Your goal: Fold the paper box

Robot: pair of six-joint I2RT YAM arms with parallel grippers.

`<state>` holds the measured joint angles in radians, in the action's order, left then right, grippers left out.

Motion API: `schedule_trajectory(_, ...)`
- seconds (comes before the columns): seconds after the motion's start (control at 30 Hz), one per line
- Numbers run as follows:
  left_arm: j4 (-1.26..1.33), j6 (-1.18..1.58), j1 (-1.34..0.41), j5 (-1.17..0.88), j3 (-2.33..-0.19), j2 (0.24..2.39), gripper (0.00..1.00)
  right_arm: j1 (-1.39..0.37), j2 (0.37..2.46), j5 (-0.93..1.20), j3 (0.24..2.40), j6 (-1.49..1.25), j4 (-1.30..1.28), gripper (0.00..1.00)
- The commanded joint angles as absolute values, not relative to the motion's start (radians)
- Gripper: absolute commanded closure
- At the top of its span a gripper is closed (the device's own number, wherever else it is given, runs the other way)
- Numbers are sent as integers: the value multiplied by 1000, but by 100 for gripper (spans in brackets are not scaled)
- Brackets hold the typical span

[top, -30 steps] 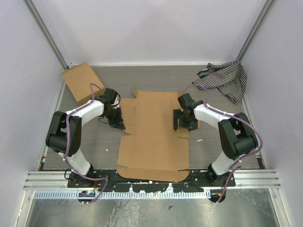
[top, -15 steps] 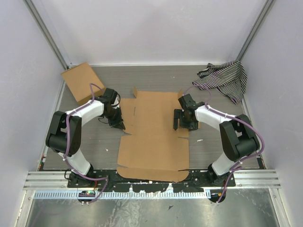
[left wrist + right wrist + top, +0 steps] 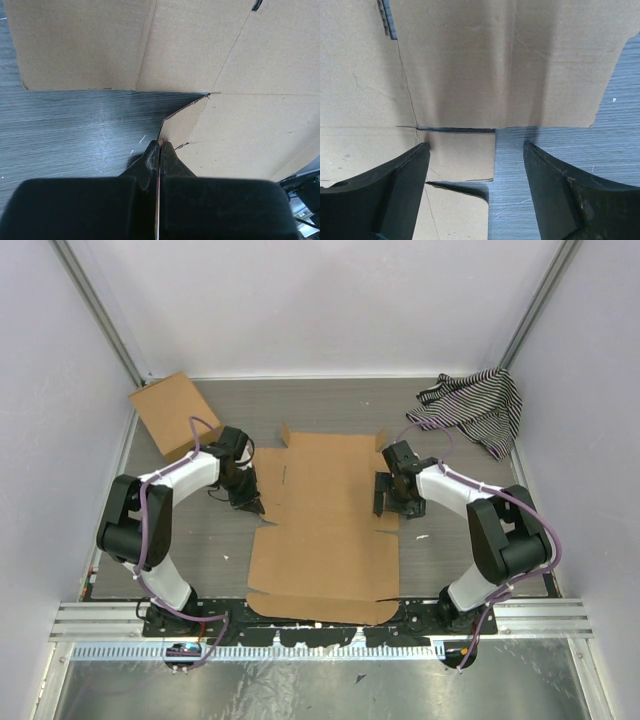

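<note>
The paper box lies flat and unfolded in the middle of the table, brown with creased panels and side flaps. My left gripper is at its left edge, shut on a small side tab. In the left wrist view the jaws pinch the tab's corner, which lifts slightly off the table. My right gripper is open over the box's right edge. In the right wrist view its fingers straddle a small tab and bare table, holding nothing.
A smaller plain cardboard rectangle lies at the back left. A black-and-white striped cloth is bunched at the back right. An aluminium rail runs along the near edge by the arm bases. Walls close in on both sides.
My right gripper has shifted a little to the right, from over the panel to the box's right edge. The left gripper and the box have not visibly moved.
</note>
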<state>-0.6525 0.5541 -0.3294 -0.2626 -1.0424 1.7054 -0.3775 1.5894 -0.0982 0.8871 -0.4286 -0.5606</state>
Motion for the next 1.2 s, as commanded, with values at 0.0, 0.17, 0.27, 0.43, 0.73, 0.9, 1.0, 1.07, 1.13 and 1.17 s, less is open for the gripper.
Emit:
schedule_trajectory(0.0,-666,548,-333,-250,-1063,1730,100,-375,1627,77,874,-396,-529,21)
schedule_trajectory(0.17,-663,548,-333,-257,-1065,1741,100,-377,1631,203,902,-365,-511,23)
schedule_trajectory(0.27,-661,548,-333,-257,-1063,1745,100,-378,1638,248,922,-355,-517,24)
schedule_trajectory(0.43,-662,550,-333,-255,-1063,1743,100,-382,1611,233,958,-363,-551,25)
schedule_trajectory(0.73,-669,554,-333,-262,-1082,1737,100,-390,1575,259,1092,-372,-645,27)
schedule_trajectory(0.9,-664,558,-345,-277,-1096,1748,100,-406,1598,283,1125,-378,-648,27)
schedule_trajectory(1.0,-665,565,-360,-279,-1115,1757,100,-421,1625,298,1125,-384,-632,27)
schedule_trajectory(1.07,-666,570,-373,-280,-1126,1759,100,-431,1644,301,1134,-386,-628,27)
schedule_trajectory(1.13,-667,574,-384,-277,-1136,1763,100,-445,1662,301,1146,-389,-626,28)
schedule_trajectory(1.17,-668,575,-388,-276,-1139,1767,100,-452,1671,301,1152,-390,-626,27)
